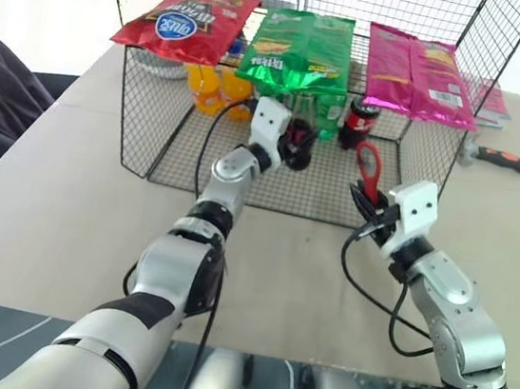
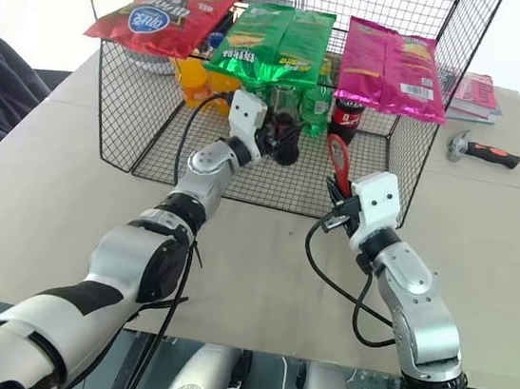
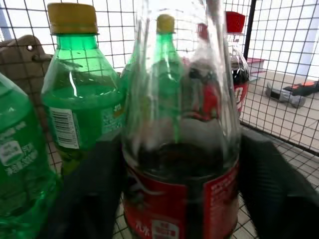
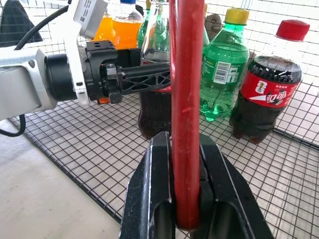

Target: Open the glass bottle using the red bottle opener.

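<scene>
Table (image 1: 66, 207) first, since it's the biggest thing here: pale tabletop with a black wire basket (image 1: 150, 156) sitting on it toward the back, open side facing the robot. Three chip bags lie across the basket top: a red one (image 1: 187, 20), a green one (image 1: 296, 48) and a pink one (image 1: 420, 72). Inside on the mesh floor there's a bunch of drinks: orange soda bottles (image 1: 211, 90) at the left, green soda bottles (image 3: 82, 94), and a squat dark cola bottle (image 4: 266, 84) with a red cap over to the right. The glass bottle (image 3: 182, 164) stands upright in the middle of the basket, and the left gripper (image 1: 297, 149) is reached in with a finger on each side of its lower body, narrowed in around it, though I can't tell if it's really squeezing. Right gripper (image 4: 187, 199) sits in front of the basket, clamped on the handle of the red bottle opener (image 1: 369, 170), loop end pointing up. Off to the right on the table lies a hammer (image 1: 495, 156), orange and black handle.
</scene>
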